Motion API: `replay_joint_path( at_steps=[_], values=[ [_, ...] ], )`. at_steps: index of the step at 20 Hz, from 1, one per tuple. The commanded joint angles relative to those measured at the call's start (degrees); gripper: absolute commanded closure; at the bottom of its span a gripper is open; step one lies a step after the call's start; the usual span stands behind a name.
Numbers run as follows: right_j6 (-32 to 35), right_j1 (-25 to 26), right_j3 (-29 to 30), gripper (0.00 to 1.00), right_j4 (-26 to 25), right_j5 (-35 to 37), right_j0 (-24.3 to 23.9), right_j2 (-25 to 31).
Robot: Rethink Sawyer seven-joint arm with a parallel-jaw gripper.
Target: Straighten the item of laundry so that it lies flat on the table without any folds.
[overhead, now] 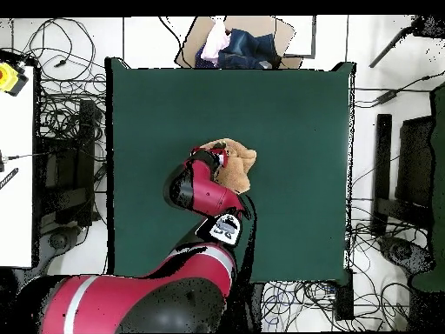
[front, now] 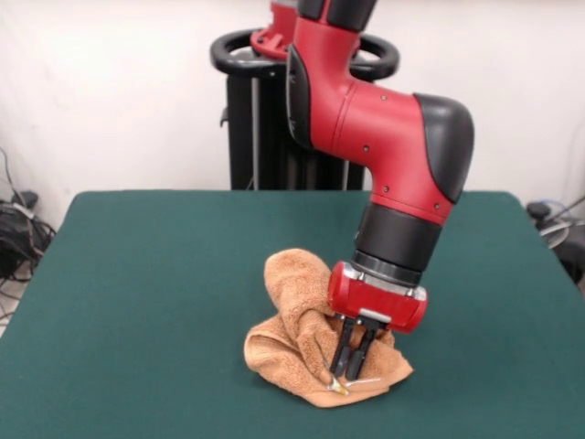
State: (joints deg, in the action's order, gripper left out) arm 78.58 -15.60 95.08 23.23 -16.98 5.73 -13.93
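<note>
The towel (front: 306, 325) sits bunched in a rumpled heap near the middle of the green tabletop (front: 137, 274), one fold humped upward. The tool (front: 352, 364) reaches down into the heap's front edge, its fingers (front: 345, 352) drawn close together and pinching a fold of the cloth.

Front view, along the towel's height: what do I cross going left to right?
Bare green table → crumpled orange-tan towel, bunched up with folds → gripper, its fingers down on the towel's right part → bare table again to the right edge.
</note>
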Motion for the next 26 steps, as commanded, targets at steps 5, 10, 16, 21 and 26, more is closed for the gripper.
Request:
replay_joint_path(
  at_steps=[5, 10, 16, 21, 26],
  values=[
    [15.2, 1.6, 5.1, 1.0, -2.4, 1.1, -1.0, 7.3],
    [15.2, -0.6, 6.8, 1.0, -2.9, 2.3, -0.8, 6.9],
    [15.2, -2.7, 8.2, 1.0, -2.9, 4.1, -0.9, 7.2],
    [15.3, -4.0, 9.7, 1.0, -2.3, 4.8, -0.4, 7.1],
    [15.1, -4.9, 10.4, 1.0, -1.9, 5.3, -0.1, 7.0]
  ],
)
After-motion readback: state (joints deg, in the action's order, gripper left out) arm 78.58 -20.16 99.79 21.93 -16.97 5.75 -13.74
